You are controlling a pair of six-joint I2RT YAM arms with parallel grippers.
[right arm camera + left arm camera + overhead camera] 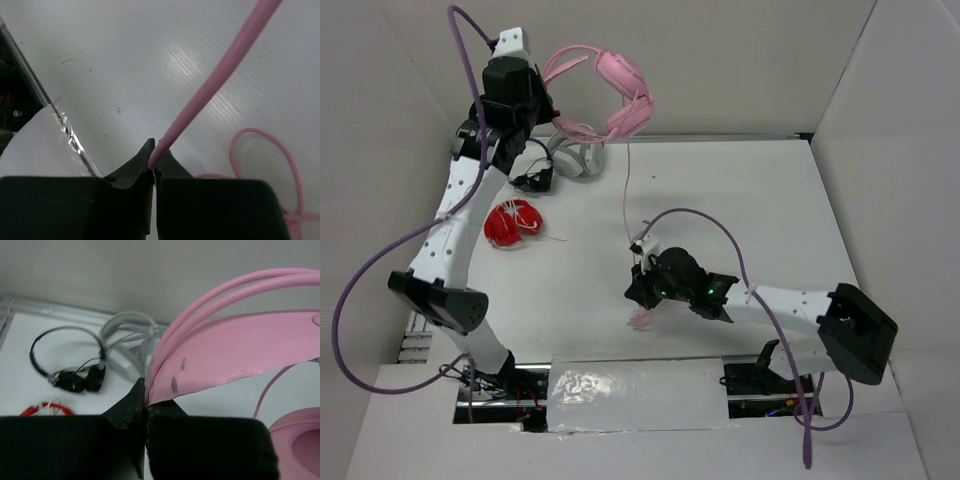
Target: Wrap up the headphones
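Observation:
The pink headphones hang in the air at the back of the table, with my left gripper shut on the headband. In the left wrist view the jaws pinch the edge of the flat pink band, and one earcup shows at the lower right. The thin pink cable drops from the earcups to my right gripper near the table's middle. In the right wrist view that gripper is shut on the cable. A slack loop of cable lies on the table.
White/grey headphones and thin black headphones lie at the back left under the left arm. A red coiled item sits nearer on the left. A taped strip runs along the near edge. Walls close in the table.

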